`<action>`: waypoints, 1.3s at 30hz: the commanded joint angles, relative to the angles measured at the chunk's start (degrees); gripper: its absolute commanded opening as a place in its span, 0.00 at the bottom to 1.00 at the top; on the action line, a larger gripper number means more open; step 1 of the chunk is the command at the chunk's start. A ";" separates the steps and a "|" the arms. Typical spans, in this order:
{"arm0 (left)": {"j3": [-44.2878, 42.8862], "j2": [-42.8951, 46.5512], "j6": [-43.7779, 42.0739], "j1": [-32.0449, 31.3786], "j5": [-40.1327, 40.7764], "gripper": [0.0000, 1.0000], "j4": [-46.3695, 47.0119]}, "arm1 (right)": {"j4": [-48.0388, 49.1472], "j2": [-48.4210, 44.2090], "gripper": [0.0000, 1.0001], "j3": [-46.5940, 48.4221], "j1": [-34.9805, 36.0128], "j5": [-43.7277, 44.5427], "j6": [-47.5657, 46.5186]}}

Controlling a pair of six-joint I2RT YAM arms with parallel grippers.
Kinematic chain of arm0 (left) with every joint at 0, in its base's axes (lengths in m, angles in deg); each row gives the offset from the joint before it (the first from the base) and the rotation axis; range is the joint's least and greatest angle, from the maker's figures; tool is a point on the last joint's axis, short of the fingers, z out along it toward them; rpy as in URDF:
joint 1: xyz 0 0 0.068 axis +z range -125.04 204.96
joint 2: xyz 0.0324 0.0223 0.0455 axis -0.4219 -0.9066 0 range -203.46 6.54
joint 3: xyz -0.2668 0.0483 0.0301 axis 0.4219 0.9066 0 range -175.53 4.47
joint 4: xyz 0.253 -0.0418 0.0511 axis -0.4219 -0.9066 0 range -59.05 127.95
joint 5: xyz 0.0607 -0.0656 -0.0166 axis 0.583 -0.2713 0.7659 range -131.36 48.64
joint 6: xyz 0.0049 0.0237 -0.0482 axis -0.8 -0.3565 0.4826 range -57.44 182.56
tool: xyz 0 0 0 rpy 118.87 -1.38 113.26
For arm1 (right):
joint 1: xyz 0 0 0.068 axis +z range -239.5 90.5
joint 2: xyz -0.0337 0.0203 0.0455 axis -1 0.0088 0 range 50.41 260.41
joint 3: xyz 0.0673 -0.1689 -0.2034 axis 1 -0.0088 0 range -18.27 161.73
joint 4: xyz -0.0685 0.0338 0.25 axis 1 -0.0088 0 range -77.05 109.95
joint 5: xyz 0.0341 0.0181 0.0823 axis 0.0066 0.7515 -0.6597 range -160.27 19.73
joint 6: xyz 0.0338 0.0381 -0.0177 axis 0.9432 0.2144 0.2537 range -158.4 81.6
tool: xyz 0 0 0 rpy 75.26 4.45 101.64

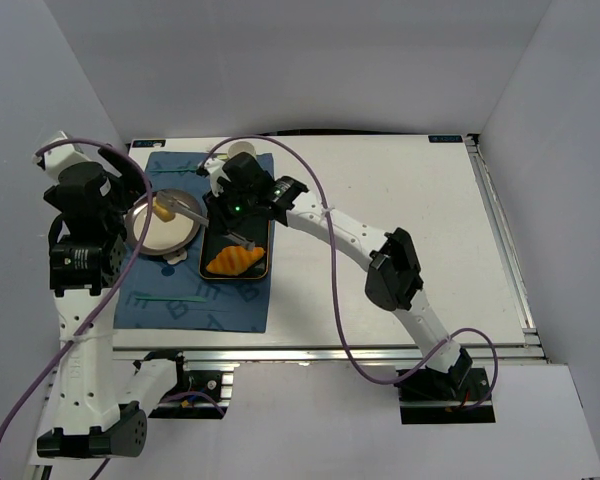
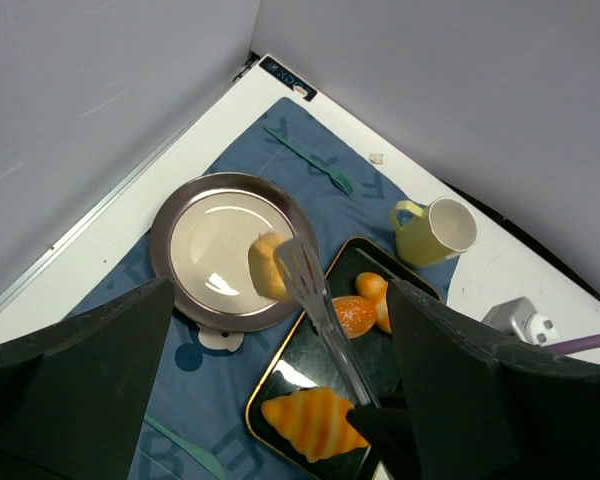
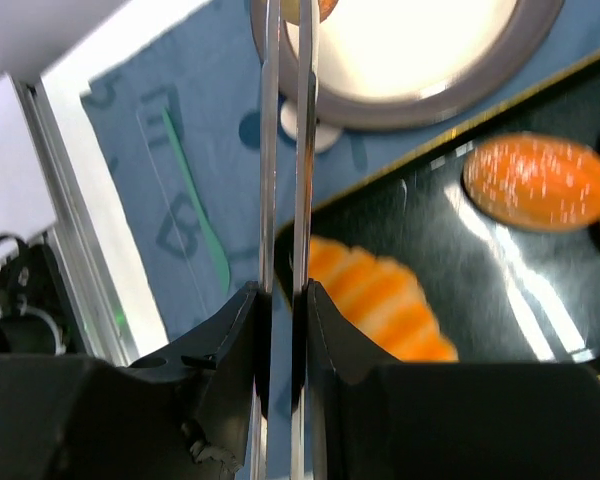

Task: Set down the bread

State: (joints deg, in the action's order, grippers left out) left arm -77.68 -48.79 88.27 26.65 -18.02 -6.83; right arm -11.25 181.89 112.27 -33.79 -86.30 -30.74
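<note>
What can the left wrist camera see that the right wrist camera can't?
Only the left wrist view shows the yellow mug and the whole bun, pinched in the tongs over the plate. Only the right wrist view shows, close up, the right fingers squeezing the tongs' handles together. Both show the plate, the black tray, the croissant and an oval orange roll.

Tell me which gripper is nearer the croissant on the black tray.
Right. The right gripper, fingers shut on the tongs, hangs over the tray beside the croissant. The left gripper hovers open at the plate's left edge, off the tray.
</note>
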 commanded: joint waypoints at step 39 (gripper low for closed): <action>6.74 2.69 -2.69 -0.11 -2.50 0.98 1.53 | 19.95 12.66 0.43 3.32 -0.33 2.06 0.69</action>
State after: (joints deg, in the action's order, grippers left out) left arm -71.01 -47.13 85.96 26.65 -19.90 -5.71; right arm 5.34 197.14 115.03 -33.97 -83.92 -29.84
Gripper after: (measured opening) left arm 0.983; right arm 0.427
